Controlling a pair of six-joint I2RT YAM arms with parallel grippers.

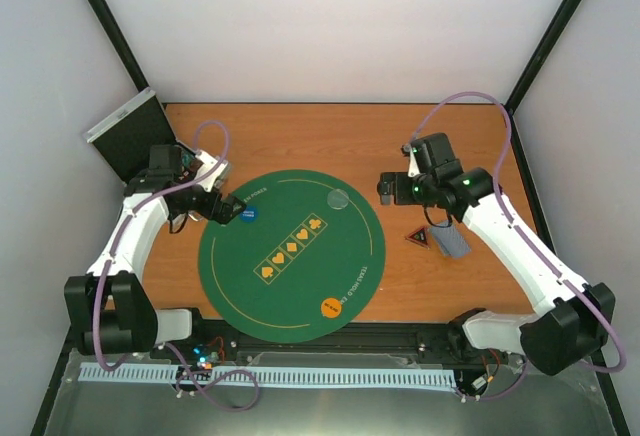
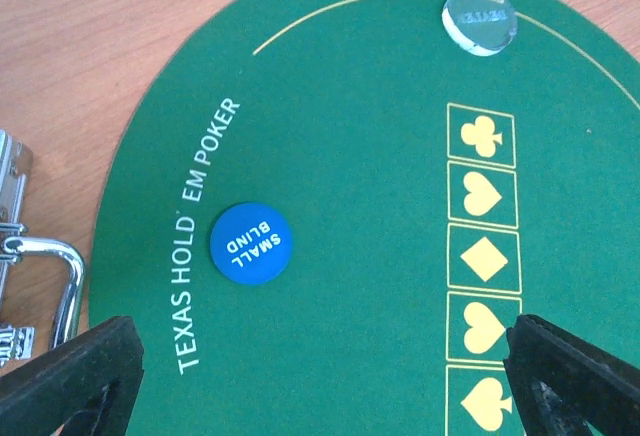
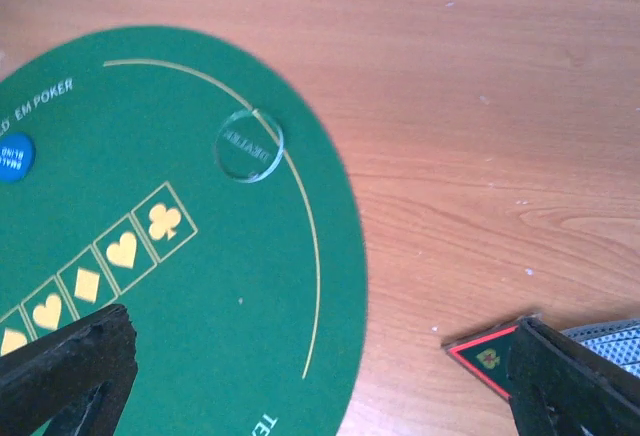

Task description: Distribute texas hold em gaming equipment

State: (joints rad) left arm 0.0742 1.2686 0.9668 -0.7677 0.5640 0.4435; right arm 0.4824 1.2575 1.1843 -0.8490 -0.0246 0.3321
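On the round green mat [image 1: 300, 276] lie a blue disc [image 1: 248, 213] at the left, a clear disc [image 1: 339, 198] at the far rim and an orange disc [image 1: 331, 307] near the front. My left gripper [image 1: 226, 207] hovers open just left of the blue disc [image 2: 250, 243], nothing between its fingers [image 2: 90, 371]. My right gripper [image 1: 388, 188] is open and empty above the bare wood right of the clear disc [image 3: 249, 144]. A black triangle marker [image 1: 418, 238] and a stack of grey-blue cards [image 1: 451, 243] rest on the wood to the right.
The silver case [image 1: 135, 134] stands open at the far left corner; its metal latch [image 2: 40, 261] shows beside the mat's edge. The enclosure's white walls and black posts ring the wooden table [image 1: 300, 136].
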